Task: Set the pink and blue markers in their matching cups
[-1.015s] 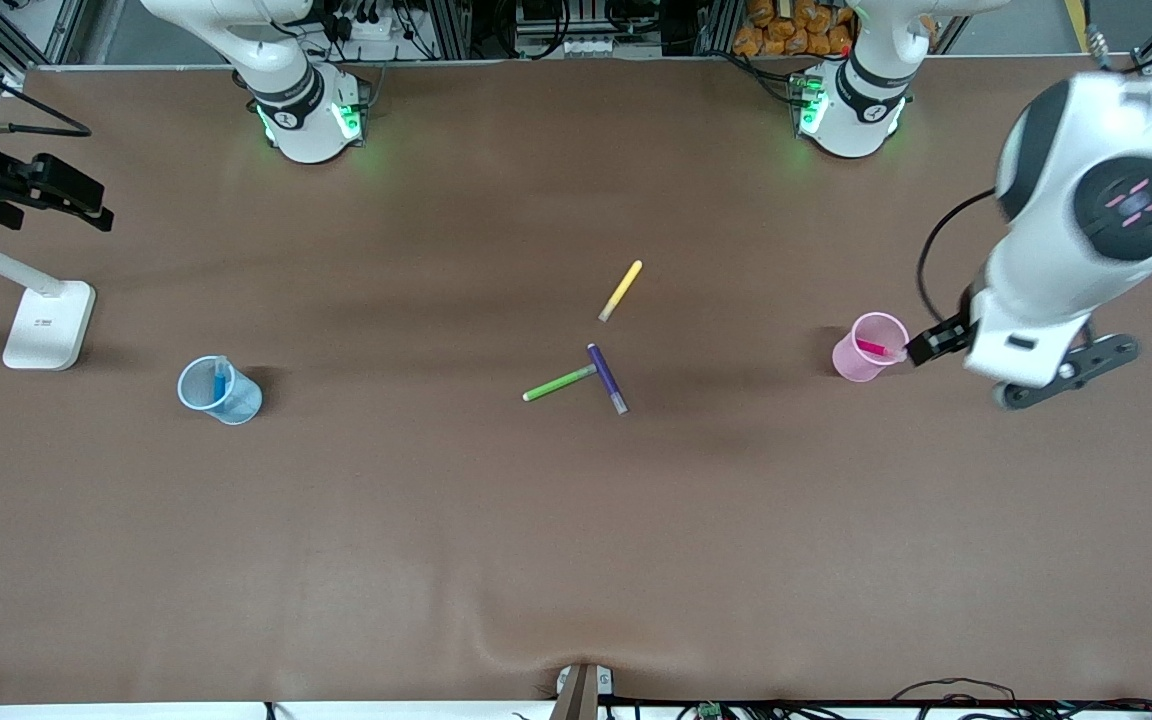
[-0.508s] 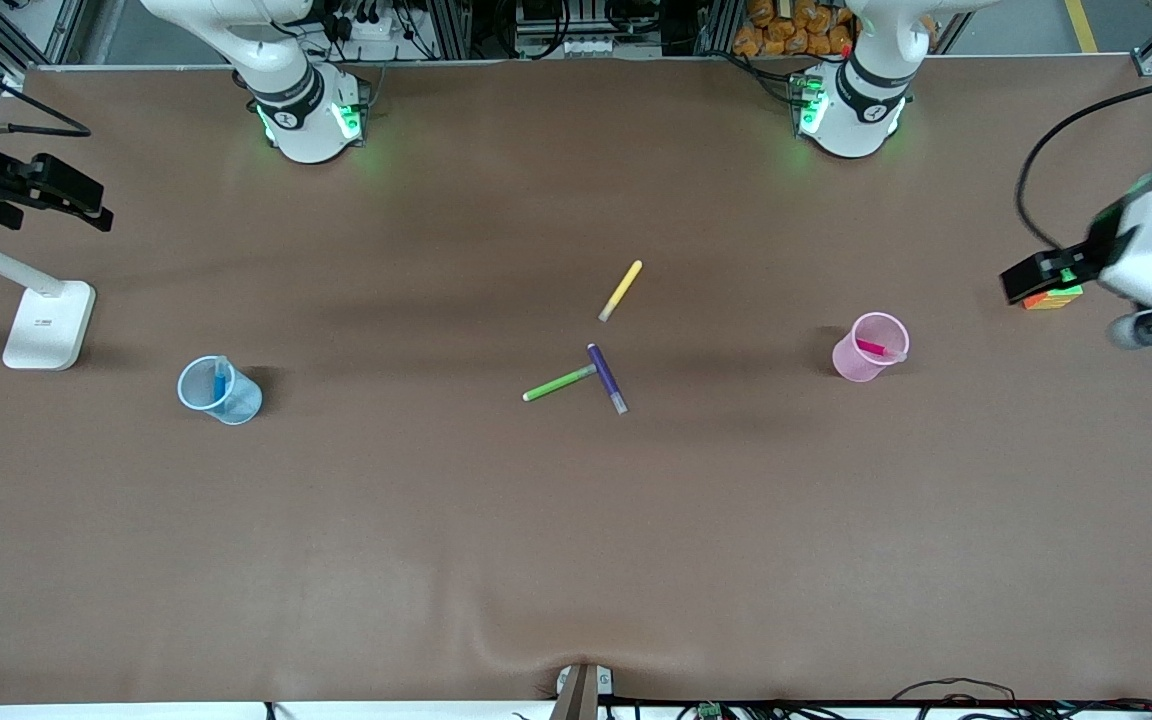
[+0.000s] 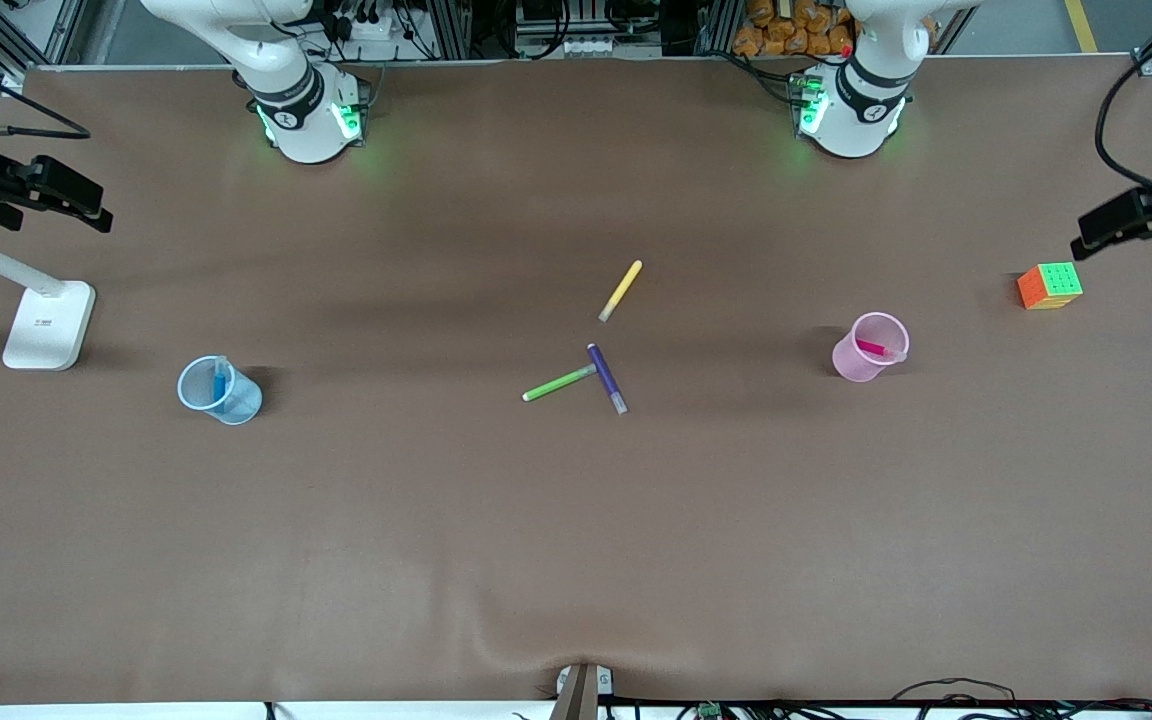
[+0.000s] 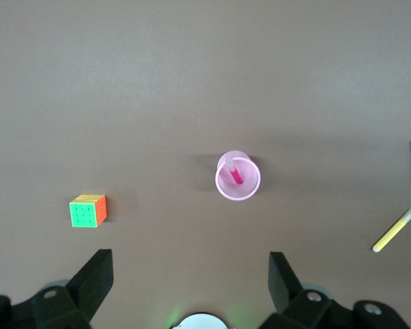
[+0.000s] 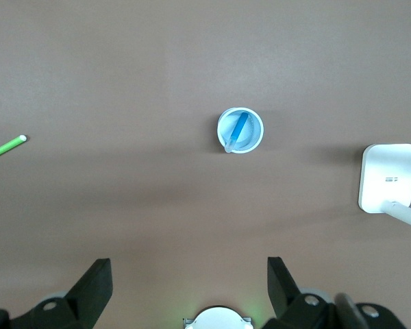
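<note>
Pink marker [image 3: 873, 347] in pink cup [image 3: 854, 366]

Both arms are glossy white with black bands at the joints, and green lights glow on their round bases. A black cable loops by the left arm. The fingers are matte black.

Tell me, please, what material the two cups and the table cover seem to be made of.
The pink cup and the blue cup look like thin translucent plastic: the pink marker and the blue marker show through their walls. The table cover looks like a matte brown sheet, perhaps paper or fabric: it gives no glare and has a wrinkle at the edge nearest the front camera.
</note>
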Action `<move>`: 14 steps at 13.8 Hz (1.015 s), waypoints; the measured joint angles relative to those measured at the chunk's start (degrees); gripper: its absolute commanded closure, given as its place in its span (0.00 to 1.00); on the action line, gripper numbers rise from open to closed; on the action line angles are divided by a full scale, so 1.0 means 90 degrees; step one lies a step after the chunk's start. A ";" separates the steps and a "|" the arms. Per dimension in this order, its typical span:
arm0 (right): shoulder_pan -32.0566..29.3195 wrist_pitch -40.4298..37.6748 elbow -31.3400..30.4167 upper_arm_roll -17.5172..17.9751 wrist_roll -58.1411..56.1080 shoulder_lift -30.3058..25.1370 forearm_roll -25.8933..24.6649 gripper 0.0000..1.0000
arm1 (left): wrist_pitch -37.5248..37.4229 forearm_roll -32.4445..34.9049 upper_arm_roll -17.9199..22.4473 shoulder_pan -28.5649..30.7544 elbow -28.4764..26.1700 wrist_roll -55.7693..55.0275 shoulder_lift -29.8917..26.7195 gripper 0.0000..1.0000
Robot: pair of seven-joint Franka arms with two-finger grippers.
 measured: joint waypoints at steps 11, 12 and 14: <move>-0.0015 -0.0001 0.0000 -0.0009 0.0000 0.0010 0.0000 0.00 | 0.0317 -0.0005 0.0984 -0.1355 -0.1719 -0.0135 -0.1446 0.00; -0.0015 -0.0001 0.0000 -0.0009 0.0000 0.0011 0.0000 0.00 | 0.0330 -0.0005 0.0964 -0.1418 -0.1722 -0.0318 -0.1446 0.00; -0.0016 -0.0001 0.0000 -0.0009 0.0000 0.0014 0.0000 0.00 | 0.0343 -0.0005 0.0964 -0.1464 -0.1722 -0.0461 -0.1446 0.00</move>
